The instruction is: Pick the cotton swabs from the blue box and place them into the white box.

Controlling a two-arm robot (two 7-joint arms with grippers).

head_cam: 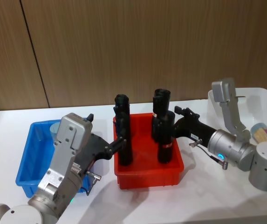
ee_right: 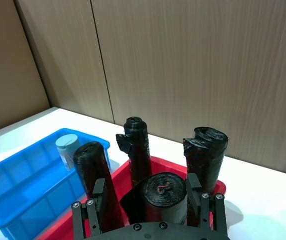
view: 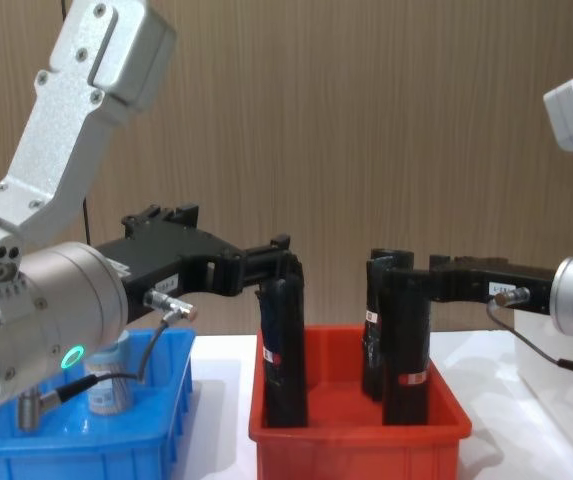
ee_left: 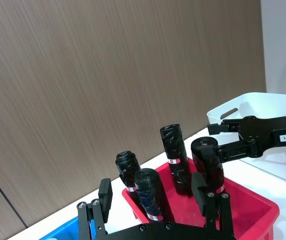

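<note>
Both the released left gripper (view: 284, 262) and released right gripper (head_cam: 180, 113) are being held among the black rolls (head_cam: 124, 135), which risk being toppled.

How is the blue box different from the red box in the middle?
The blue box is bright blue; the red box is red. The blue box holds one short clear jar of cotton swabs with a grey-blue lid, while the red box holds four tall black rolls standing upright. The blue box sits at the robot's left, the red box in the middle. Both are shallow, open-topped plastic bins on the white table.
</note>
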